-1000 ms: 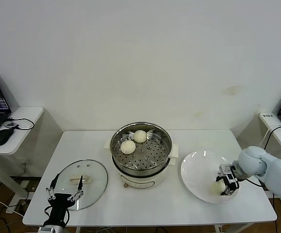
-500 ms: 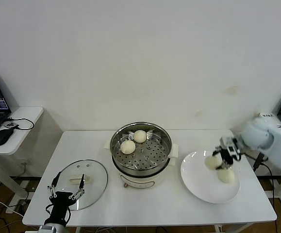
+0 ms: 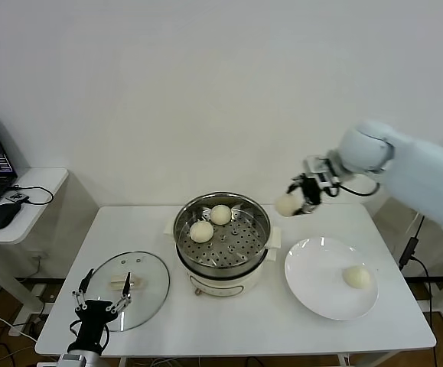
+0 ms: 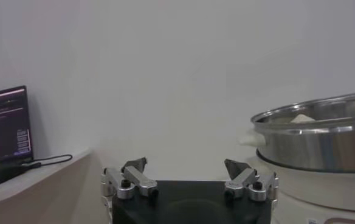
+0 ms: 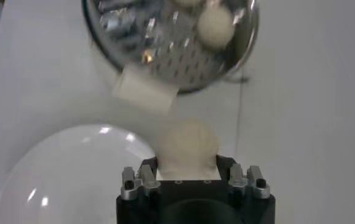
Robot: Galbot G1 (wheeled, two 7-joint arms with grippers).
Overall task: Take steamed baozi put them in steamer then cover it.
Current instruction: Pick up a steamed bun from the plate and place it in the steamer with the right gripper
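Right tool (image 3: 297, 198) has lifted off the plate (image 3: 313, 287) and swung up toward the steamer (image 3: 222, 229), clamped on a bun (image 3: 286, 204); it now hangs just past the steamer's right rim, above desk (image 3: 244, 321) level. Steamer lies to the tool's left and lower, two buns (image 3: 201, 231) already inside, one bun (image 3: 357, 277) left on the plate. Left tool (image 3: 101, 303) idles wide open over the cover (image 3: 154, 279)
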